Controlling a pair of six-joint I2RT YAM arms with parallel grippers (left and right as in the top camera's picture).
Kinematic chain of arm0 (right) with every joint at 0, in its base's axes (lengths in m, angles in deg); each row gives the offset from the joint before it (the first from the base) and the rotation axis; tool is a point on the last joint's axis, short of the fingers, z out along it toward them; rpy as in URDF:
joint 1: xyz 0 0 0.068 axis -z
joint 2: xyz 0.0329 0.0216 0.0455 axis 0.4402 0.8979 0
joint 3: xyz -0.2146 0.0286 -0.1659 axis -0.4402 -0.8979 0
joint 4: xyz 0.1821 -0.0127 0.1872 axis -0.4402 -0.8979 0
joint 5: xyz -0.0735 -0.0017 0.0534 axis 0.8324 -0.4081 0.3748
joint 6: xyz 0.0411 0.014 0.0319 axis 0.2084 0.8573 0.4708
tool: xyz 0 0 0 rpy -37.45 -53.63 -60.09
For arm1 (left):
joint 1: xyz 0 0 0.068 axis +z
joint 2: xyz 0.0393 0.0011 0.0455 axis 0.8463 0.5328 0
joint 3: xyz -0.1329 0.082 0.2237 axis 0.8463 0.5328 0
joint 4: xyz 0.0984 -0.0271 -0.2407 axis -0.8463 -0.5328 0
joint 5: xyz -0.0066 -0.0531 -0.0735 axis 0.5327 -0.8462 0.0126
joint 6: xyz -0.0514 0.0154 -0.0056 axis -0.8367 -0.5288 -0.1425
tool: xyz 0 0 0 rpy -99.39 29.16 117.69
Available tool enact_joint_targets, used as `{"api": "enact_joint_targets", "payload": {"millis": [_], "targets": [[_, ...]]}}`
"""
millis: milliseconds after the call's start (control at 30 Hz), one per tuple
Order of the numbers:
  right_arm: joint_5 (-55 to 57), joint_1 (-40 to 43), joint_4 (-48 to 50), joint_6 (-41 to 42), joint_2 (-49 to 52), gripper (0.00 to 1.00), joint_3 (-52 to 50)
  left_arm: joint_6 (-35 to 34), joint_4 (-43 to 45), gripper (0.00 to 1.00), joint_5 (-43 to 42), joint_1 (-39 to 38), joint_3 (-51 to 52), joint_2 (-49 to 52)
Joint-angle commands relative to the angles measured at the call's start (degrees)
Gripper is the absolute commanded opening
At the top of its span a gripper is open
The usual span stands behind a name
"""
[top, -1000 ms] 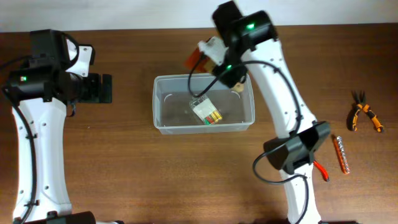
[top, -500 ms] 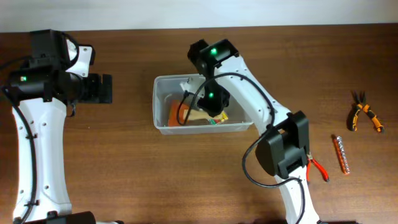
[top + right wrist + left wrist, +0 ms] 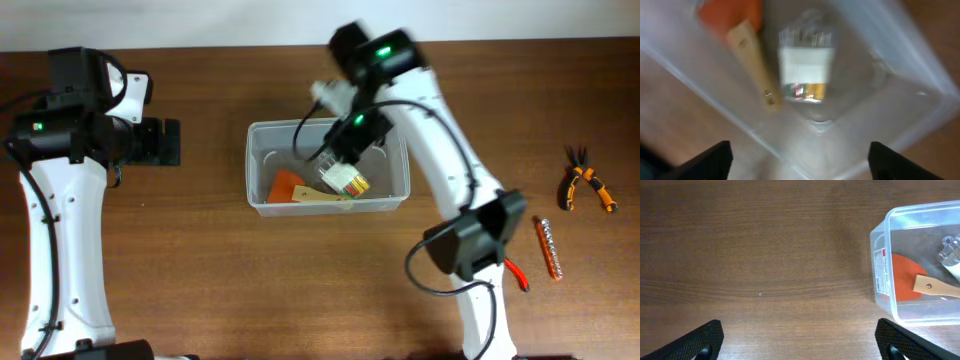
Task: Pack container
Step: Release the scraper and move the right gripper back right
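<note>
The container (image 3: 262,140), a clear plastic tub, stands at the middle of the table. In it lie an orange spatula (image 3: 288,187) with a wooden handle and a clear packet (image 3: 343,179) of small coloured pieces. My right gripper (image 3: 352,132) hovers over the tub's far side, blurred by motion. In the right wrist view this gripper (image 3: 800,162) is open and empty above the packet (image 3: 805,70), the spatula (image 3: 756,65) and the tub's rim (image 3: 912,57). My left gripper (image 3: 165,142) is open over bare wood, left of the container (image 3: 881,245). The left wrist view shows the spatula (image 3: 905,277) inside.
Orange-handled pliers (image 3: 586,186) lie at the far right. A knurled orange and silver rod (image 3: 548,248) lies nearer the front. A red-handled tool (image 3: 516,273) peeks out from under my right arm's base.
My right gripper dipped into the tub with the orange spatula, opened and let it go, then rose toward the tub's far side. The left arm has not moved.
</note>
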Motion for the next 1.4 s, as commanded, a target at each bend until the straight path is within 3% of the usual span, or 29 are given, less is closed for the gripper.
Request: {"api": "enact_joint_targets", "payload": {"millis": [0,200,433,700,933,1100,1233,1333,1367], "targets": [[0.96,6.58,-0.42,4.68,-4.87,0.93,2.82,-0.31,0.11,0.99,0.20,0.15,-0.87,0.52],[0.90,16.44,-0.42,8.41,-12.37,0.96,-0.50,-0.31,0.11,0.99,0.20,0.13,-0.87,0.52],[-0.55,26.49,-0.13,7.45,-28.13,0.99,-29.70,-0.31,0.11,0.99,0.20,0.13,-0.87,0.52],[-3.06,28.33,3.61,7.45,-29.97,0.99,-49.31,-0.31,0.11,0.99,0.17,0.15,-0.87,0.52],[-3.02,28.39,6.36,7.65,-33.62,0.99,-56.50,-0.31,0.11,0.99,0.20,0.15,-0.87,0.52],[11.45,28.41,7.91,7.65,-33.70,0.99,-57.33,-0.31,0.11,0.99,0.17,0.13,-0.87,0.52],[16.59,29.49,15.74,7.48,-33.68,0.99,-62.60,-0.31,0.11,0.99,0.17,0.13,-0.87,0.52],[16.02,30.71,18.99,10.82,-33.68,0.99,-67.38,-0.31,0.11,0.99,0.17,0.13,-0.87,0.52],[16.02,31.15,19.45,15.98,-33.68,0.99,-68.74,-0.31,0.11,0.99,0.20,0.13,-0.87,0.52]]}}
